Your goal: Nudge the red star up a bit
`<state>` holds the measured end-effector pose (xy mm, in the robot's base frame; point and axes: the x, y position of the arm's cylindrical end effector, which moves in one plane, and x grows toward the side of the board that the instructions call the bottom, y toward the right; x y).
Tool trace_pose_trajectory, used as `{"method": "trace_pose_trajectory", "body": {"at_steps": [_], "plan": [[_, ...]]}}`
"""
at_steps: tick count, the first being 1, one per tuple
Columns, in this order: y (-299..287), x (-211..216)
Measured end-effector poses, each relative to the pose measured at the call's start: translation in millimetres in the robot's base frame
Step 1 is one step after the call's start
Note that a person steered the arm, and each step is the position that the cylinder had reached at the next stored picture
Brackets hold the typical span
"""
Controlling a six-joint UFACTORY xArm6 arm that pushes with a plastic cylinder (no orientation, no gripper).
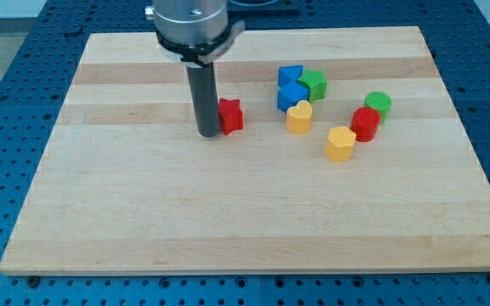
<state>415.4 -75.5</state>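
Observation:
The red star (231,116) lies on the wooden board (228,212), a little above the board's middle and left of the other blocks. My tip (207,133) stands on the board right at the star's left side, touching it or nearly so, and slightly lower than its centre. The dark rod rises from there to the arm's head at the view's top and hides part of the star's left edge.
To the star's right are a yellow heart (299,117), two blue blocks (291,76) (291,96) and a green star (313,83). Further right are a red cylinder (365,123), a green cylinder (378,104) and a yellow hexagon (340,144).

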Motion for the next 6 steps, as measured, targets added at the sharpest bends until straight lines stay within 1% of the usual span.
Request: {"method": "trace_pose_trajectory", "body": {"at_steps": [1,2,3,5,6], "plan": [[-10,-8],[-11,20],[-11,30],[-9,9],[6,6]]}}
